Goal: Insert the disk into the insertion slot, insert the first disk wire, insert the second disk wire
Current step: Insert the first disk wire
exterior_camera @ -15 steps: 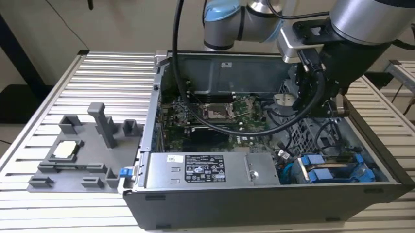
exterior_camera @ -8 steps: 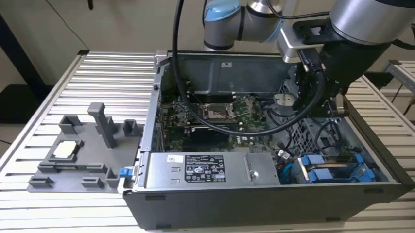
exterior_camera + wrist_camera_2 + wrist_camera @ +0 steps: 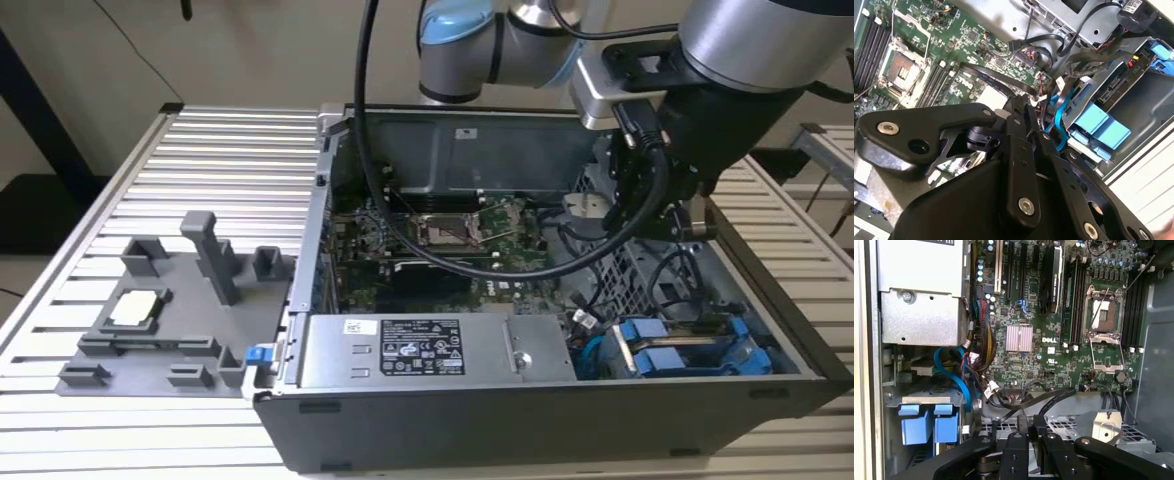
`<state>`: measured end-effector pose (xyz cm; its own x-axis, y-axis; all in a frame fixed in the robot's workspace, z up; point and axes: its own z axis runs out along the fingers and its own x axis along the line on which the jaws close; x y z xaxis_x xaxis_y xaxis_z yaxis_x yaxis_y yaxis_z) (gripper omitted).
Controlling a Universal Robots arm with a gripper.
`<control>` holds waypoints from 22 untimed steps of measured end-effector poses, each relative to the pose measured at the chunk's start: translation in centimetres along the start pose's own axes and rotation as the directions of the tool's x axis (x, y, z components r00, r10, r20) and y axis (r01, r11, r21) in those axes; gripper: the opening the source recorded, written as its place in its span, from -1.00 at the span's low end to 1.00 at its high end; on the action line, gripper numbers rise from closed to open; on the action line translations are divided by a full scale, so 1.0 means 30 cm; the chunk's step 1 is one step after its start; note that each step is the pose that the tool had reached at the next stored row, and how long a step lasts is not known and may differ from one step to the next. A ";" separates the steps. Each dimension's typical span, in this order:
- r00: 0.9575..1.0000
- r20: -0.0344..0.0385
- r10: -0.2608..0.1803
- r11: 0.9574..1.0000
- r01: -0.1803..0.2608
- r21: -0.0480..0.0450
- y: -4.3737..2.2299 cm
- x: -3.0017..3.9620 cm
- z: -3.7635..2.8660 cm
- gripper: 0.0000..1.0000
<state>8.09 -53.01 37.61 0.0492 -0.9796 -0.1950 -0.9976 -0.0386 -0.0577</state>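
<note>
From my station I see the arm reaching down into the open computer case (image 3: 441,440), which sits on a slatted metal table (image 3: 227,150). The gripper (image 3: 1030,432) hangs over the perforated drive cage beside the green motherboard (image 3: 1054,350); its fingers (image 3: 1016,442) sit pressed close together, and a black cable appears to be pinched between their tips. The disk (image 3: 681,350), in its blue carrier, already sits in the insertion slot (image 3: 747,375) at the corner of the case on the exterior view's right, next to the silver power supply (image 3: 434,350). A blue cable (image 3: 956,380) curves near the carrier tabs. A grey parts tray (image 3: 160,320) lies well apart, toward the exterior view's left.
</note>
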 end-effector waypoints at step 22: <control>1.000 0.000 0.000 1.000 0.000 -0.004 -0.031 0.088 -0.014 -0.69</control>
<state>9.13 -55.63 37.57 0.0488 -0.9795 -0.1953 -0.9978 -0.0390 -0.0537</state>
